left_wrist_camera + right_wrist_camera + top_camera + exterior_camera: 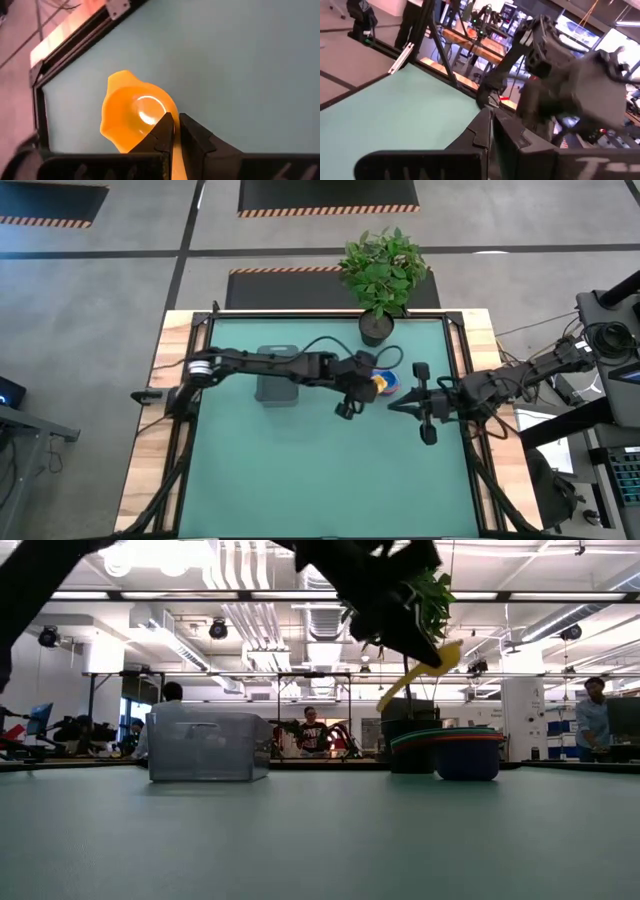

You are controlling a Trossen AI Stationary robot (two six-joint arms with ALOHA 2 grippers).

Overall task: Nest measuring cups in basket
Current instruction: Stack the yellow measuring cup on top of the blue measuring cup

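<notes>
My left gripper (372, 380) is shut on a yellow measuring cup (136, 116), lifted above the table; in the low view the cup (420, 675) hangs tilted over a stack of other cups. That stack (452, 750) (388, 383) shows green, red and blue and stands on the mat beside the black plant pot (405, 745). The grey basket (277, 376) (210, 745) stands on the mat to the left of the stack. My right gripper (393, 406) (491, 122) is shut and empty, just to the right of the stack and pointing toward it. My left gripper pinches the yellow cup's flat handle (176, 161) between its two fingers (162, 131), close to the bowl. The fingers lie across the handle. The cup is lifted clear of the table and tilted, its open bowl facing the wrist camera.
A potted plant (383, 275) stands at the mat's far edge, right behind the stack. A black frame (205, 330) runs around the green mat (320, 470), whose near half is open. People and desks show in the room beyond the table.
</notes>
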